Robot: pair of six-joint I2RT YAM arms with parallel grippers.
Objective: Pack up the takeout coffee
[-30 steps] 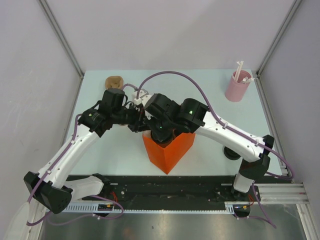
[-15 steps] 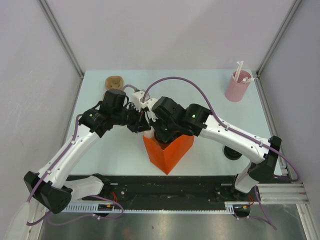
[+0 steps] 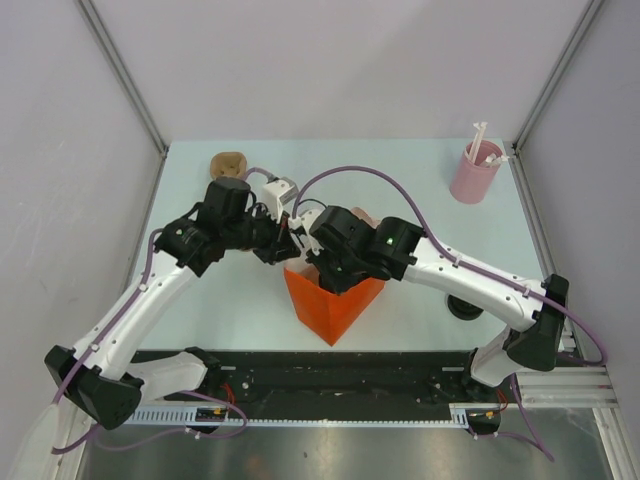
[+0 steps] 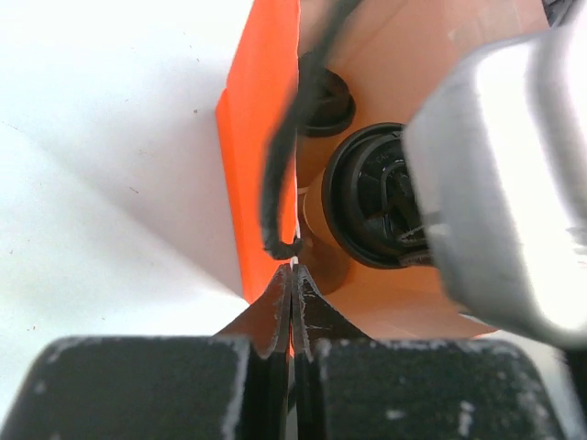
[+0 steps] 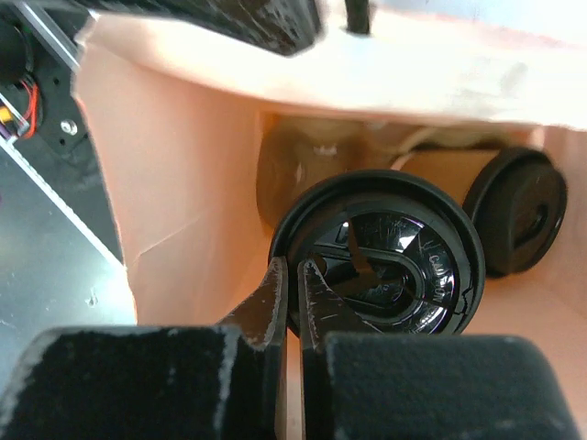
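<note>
An orange bag (image 3: pixel 335 310) stands open between the arms. My left gripper (image 4: pixel 292 273) is shut on the bag's left rim (image 4: pixel 261 156), beside a black cord handle. My right gripper (image 5: pixel 293 272) reaches down inside the bag. It is shut on the rim of the black lid of one takeout coffee cup (image 5: pixel 385 252), which also shows in the left wrist view (image 4: pixel 371 197). The second cup (image 5: pixel 523 215) lies deeper in the bag, with its black lid (image 4: pixel 326 101) toward the camera. From above, the right wrist (image 3: pixel 345 250) hides both cups.
A brown moulded-pulp cup tray (image 3: pixel 230 163) sits at the table's back left. A pink cylinder with white straws (image 3: pixel 474 172) stands at the back right. The bag's walls (image 5: pixel 183 165) close in tightly around the right gripper.
The right arm has sunk lower and further into the orange bag, its elbow swinging out to the right. The left arm has kept its hold on the rim, hardly moving.
</note>
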